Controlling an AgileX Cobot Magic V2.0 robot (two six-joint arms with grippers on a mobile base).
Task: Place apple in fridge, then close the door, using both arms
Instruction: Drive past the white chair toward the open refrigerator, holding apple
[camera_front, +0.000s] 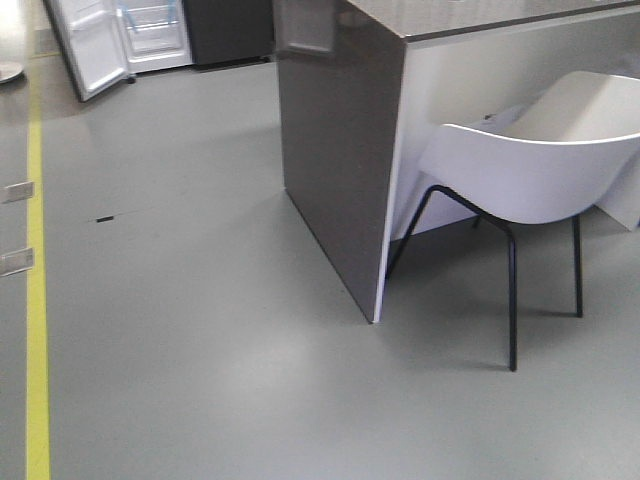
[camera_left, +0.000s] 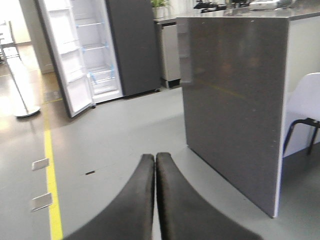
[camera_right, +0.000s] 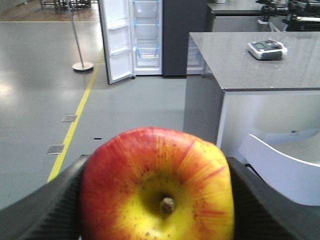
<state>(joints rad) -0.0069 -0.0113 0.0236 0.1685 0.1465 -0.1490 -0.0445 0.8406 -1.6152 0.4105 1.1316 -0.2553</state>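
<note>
Between the two black fingers (camera_right: 45, 210) of the right end effector (camera_right: 157, 202), the apple (camera_right: 157, 185) is clamped. Its stem dip and yellow patch face the wrist camera. One finger presses against each side of the fruit. Right end effector: gripping the apple.

Left end effector (camera_left: 155, 161): fingers brought fully together, inner faces touching, nothing held between them.

Far ahead of both end effectors, slightly to the left, stands the fridge (camera_right: 147, 30). Its white interior is exposed, with blue strips on the shelf fronts. The door (camera_right: 117, 45) stands swung open at the left of the cavity, white liner showing. The apple is well apart from the fridge, with bare grey floor (camera_right: 140, 105) lying between them.

Ahead and to the right of the right end effector is a grey stone-topped counter (camera_right: 280, 70), with a small pale device (camera_right: 267, 47) resting on its surface. A white chair (camera_right: 280, 170) sits just beside the counter's near end, below the top.

Ahead and to the left, a yellow floor line (camera_right: 75, 125) runs toward the fridge. A round-based stand (camera_right: 81, 64) is near the open door.
</note>
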